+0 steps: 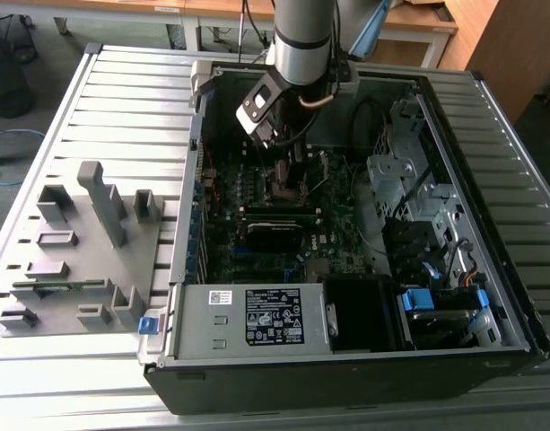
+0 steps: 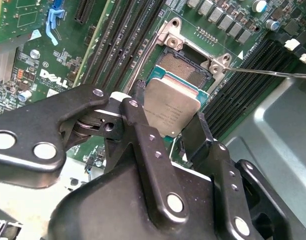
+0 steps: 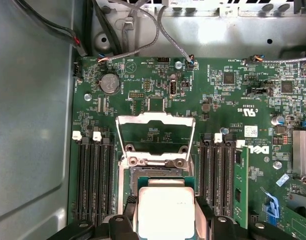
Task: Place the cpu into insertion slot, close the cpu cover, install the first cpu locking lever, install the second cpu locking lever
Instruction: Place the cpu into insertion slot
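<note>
In the first wrist view the picture's edge cuts off the cpu [image 3: 165, 212] and the fingers [image 3: 127, 220] of the gripper [image 3: 165, 206] that flank it. The chip leaves a wide part of the insertion slot [image 3: 143, 176] bare, so it can be told that the chip does not sit in it but is held above and off to one side. In the second wrist view the gripper's black body hides one corner of the cpu and much of the motherboard [image 2: 38, 75]. In the exterior view the arm [image 1: 301, 36] blocks the socket area, where parts are too small to tell apart.
</note>
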You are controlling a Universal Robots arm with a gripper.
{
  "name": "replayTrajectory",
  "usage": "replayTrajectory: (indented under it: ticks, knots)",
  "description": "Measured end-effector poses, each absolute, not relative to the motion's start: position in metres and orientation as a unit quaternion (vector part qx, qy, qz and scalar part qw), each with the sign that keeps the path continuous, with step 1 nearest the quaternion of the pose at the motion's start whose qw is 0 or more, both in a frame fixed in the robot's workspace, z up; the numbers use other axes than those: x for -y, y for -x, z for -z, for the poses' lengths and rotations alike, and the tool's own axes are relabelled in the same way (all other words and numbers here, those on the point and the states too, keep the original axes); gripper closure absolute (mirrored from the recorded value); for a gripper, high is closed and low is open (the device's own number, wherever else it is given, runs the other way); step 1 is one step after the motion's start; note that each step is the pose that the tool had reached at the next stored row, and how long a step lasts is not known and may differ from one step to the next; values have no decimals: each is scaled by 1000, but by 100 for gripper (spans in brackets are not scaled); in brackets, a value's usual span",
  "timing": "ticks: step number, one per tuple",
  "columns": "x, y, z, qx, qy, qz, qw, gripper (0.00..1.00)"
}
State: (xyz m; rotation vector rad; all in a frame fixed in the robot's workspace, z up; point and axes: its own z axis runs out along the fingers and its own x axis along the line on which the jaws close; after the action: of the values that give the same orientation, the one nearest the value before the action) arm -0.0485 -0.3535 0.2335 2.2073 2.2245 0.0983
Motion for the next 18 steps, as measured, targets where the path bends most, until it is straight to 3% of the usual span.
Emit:
replayTrajectory:
  ticks: [18]
  knots:
    - [348, 49, -219, -709, -704, -31, 3, 46]
